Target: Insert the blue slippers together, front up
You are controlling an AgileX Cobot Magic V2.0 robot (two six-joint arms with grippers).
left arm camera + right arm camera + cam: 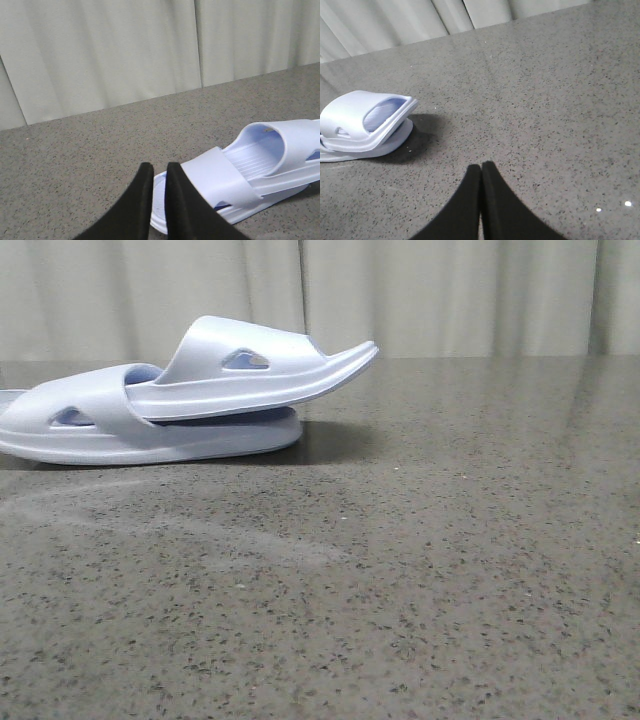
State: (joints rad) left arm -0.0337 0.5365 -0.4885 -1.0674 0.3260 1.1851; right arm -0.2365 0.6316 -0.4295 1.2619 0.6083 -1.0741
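The two pale blue slippers lie nested at the table's left. The lower slipper lies flat. The upper slipper has one end tucked under the lower one's strap, and its other end tilts up to the right. In the left wrist view my left gripper is shut with a thin gap and holds nothing, right over the near end of the lower slipper. The upper slipper lies beyond. My right gripper is shut and empty over bare table, well apart from the slippers. Neither gripper shows in the front view.
The dark speckled stone table stretches to the right and front of the slippers. A pale curtain hangs behind the table's far edge.
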